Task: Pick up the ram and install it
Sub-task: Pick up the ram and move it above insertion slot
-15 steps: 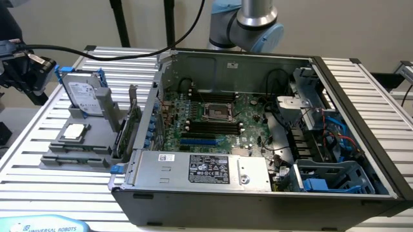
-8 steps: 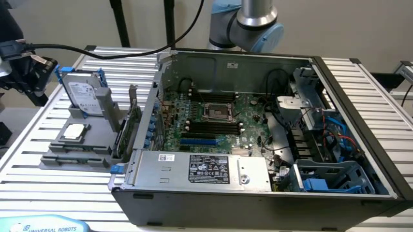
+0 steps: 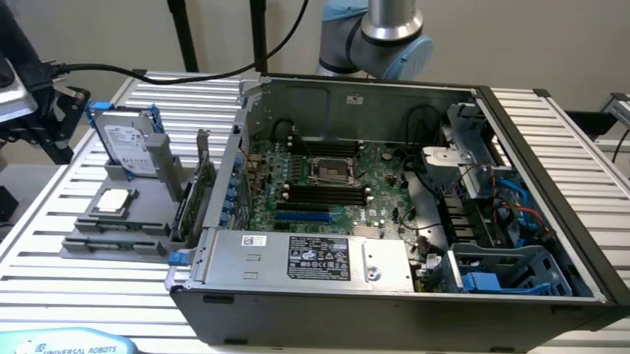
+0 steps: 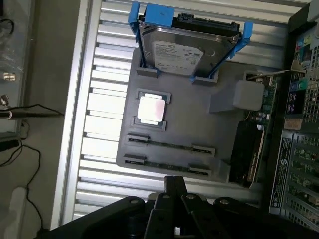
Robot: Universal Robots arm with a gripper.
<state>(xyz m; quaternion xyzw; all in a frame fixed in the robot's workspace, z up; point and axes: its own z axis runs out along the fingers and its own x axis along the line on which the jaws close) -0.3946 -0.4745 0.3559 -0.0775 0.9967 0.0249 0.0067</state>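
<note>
ram sat in a gray holder [image 4: 199, 124] on the slatted counter [image 4: 104, 99], outside the computer case [image 3: 364, 92]. there were two thin green sticks, each on edge between a pair of small clips, parallel and just apart. the inner ram stick [image 4: 169, 145] ran beside the processor chip [image 4: 151, 109]. the outer ram stick [image 4: 167, 167] ran along the holder's edge.

the tool [image 4: 174, 180] hung above that same edge. its dark fingers were closed together and gripped nothing. in the wrist view the fingertips appeared close to the outer ram stick; contact could not be judged.

other items in the holder:
- the hard drive [image 4: 187, 47] in a blue bracket stood upright at the end far from the ram.
- the square silver processor chip lay flat in its recess between the drive and the sticks.
- the expansion card [image 4: 251, 149] stood on edge along the side of the holder nearest the case.

in the exterior view the holder was at the view's left and the case lay open beside it, at the view's right. on the motherboard a bank of black memory slots [image 3: 325, 193] ran just below the processor socket [image 3: 330, 169]. the power supply [image 3: 305, 258] filled the near corner of the case. a joint of the arm [image 3: 379, 33] showed behind the case's far wall.
</note>
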